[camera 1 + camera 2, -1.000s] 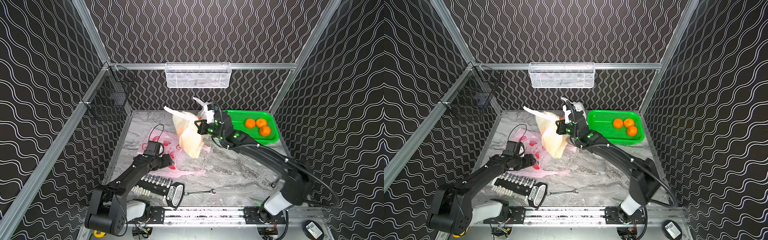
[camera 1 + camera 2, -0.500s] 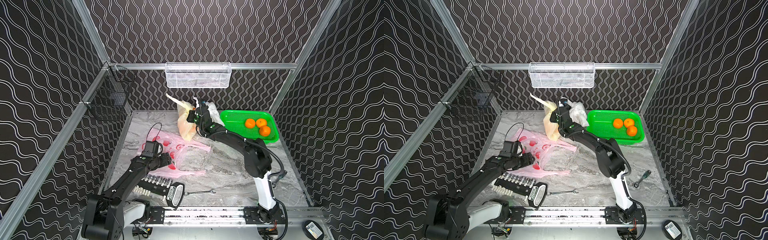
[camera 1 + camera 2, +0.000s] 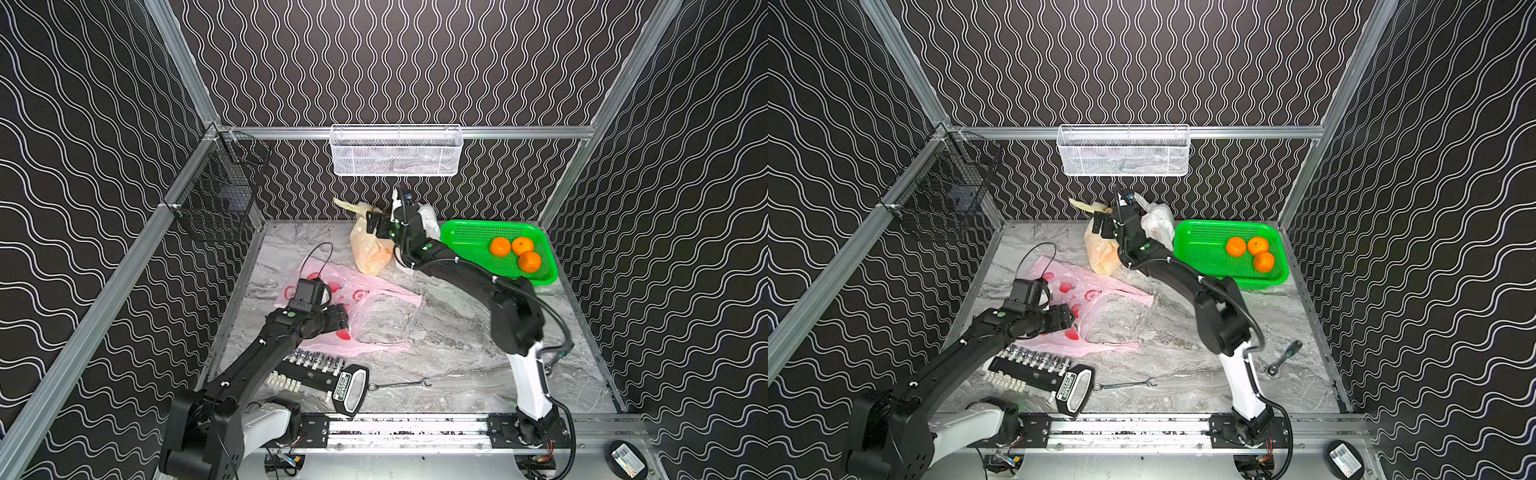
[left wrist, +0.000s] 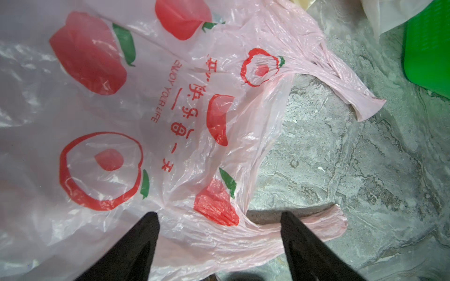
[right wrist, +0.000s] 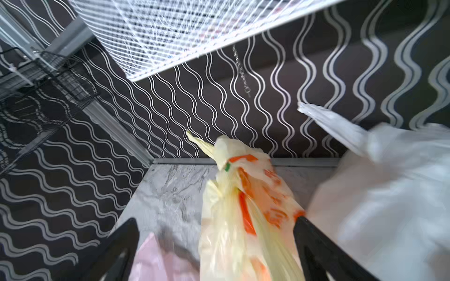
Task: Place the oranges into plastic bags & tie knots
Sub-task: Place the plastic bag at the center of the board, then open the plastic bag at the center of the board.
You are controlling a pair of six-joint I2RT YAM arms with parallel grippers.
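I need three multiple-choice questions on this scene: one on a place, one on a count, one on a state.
1. Where is the pink bag? A) held in the air B) lying on the table C) hanging on the wall
2. How many oranges lie in the green basket? A) two B) three C) five
3. The top of the yellowish bag is: A) wide open B) torn off C) tied in a knot
Key: 1 B, it lies spread on the marble; 2 B, both top views show three; 3 C, the right wrist view shows the bunched neck.
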